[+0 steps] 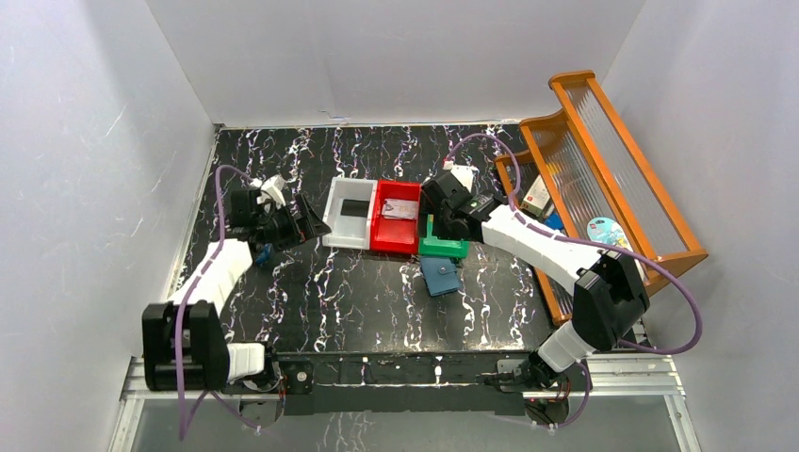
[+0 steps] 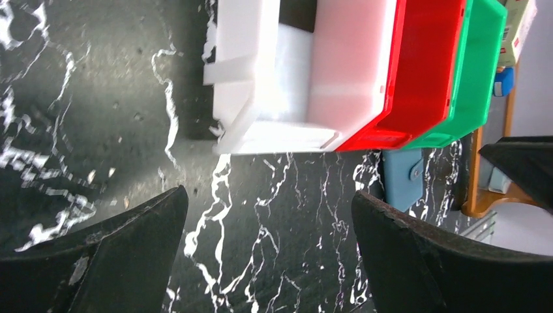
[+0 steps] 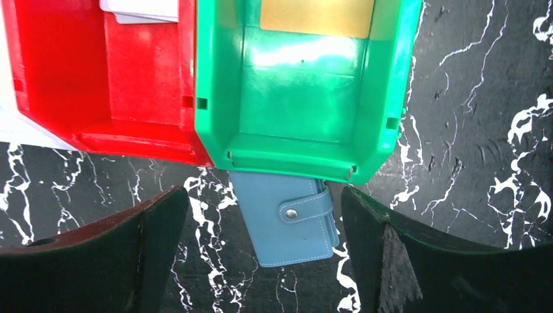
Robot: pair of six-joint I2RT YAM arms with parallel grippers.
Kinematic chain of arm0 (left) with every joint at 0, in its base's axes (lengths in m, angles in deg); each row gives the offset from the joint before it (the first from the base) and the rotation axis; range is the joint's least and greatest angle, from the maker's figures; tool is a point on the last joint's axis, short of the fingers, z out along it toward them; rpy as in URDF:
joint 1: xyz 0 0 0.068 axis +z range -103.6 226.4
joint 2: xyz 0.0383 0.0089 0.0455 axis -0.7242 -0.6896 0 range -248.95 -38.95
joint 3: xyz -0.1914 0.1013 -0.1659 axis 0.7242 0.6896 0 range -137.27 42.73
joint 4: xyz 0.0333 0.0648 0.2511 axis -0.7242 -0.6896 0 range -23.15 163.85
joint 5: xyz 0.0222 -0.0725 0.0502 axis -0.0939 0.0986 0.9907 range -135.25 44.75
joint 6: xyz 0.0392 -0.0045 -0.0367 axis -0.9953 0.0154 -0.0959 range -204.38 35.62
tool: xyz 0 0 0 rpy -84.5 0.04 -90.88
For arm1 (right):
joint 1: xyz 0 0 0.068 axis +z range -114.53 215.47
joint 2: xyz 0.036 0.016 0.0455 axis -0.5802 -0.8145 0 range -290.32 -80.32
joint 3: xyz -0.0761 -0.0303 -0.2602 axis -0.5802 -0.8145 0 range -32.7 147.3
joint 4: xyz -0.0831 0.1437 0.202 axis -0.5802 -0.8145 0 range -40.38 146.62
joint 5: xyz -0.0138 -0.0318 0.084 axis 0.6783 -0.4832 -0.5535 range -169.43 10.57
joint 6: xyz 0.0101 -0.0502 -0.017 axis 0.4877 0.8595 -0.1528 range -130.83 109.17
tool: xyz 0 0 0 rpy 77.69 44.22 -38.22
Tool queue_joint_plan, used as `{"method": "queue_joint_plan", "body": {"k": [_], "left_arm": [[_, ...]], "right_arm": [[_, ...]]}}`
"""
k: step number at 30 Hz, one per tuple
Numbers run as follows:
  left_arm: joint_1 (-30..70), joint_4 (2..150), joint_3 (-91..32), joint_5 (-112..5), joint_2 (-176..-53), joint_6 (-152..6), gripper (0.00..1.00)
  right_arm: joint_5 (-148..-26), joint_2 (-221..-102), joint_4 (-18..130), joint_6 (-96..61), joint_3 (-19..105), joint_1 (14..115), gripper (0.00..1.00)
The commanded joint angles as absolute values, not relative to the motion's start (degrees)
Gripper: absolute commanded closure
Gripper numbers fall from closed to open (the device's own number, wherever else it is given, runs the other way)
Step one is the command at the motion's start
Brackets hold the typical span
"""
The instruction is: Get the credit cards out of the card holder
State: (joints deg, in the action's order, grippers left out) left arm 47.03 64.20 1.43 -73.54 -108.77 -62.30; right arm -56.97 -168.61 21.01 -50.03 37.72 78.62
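Note:
The card holder point(image 1: 440, 276), a blue wallet, lies closed with its tab snapped, just in front of the green bin point(image 1: 445, 249). In the right wrist view the card holder point(image 3: 287, 225) is partly tucked under the green bin point(image 3: 300, 111). It also shows in the left wrist view point(image 2: 401, 179). A black card point(image 1: 355, 209) lies in the white bin point(image 1: 337, 231). A pale grey card point(image 1: 400, 209) lies in the red bin point(image 1: 394, 240). A gold card point(image 3: 317, 16) lies in the green bin. My right gripper point(image 3: 264, 254) hangs open and empty over the green bin and wallet. My left gripper point(image 2: 270, 254) is open and empty, left of the white bin point(image 2: 261, 85).
A wooden rack point(image 1: 650, 202) stands along the right wall, holding a white-and-red box point(image 1: 537, 195), a small blue block point(image 1: 556, 223) and a round tin point(image 1: 603, 231). The three bins sit side by side at mid-table. White walls close off the left, back and right.

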Motion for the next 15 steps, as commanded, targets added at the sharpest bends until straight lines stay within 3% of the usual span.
{"method": "queue_joint_plan", "body": {"k": [1,7,15], "left_arm": [[46.1,67.6,-4.3,-78.8,-116.0,-62.6,0.06],[45.4,67.2,-11.5,-76.8,-126.2,-64.9,0.06],[42.1,66.9,-16.2,-81.4,-133.6,-66.4,0.15]], "right_arm": [[-57.4,-166.7,21.6,-51.9,36.6,78.2,0.04],[-59.5,-166.0,22.0,-52.2,36.1,77.6,0.02],[-63.9,-162.5,21.1,-53.6,31.7,76.9,0.02]]}}
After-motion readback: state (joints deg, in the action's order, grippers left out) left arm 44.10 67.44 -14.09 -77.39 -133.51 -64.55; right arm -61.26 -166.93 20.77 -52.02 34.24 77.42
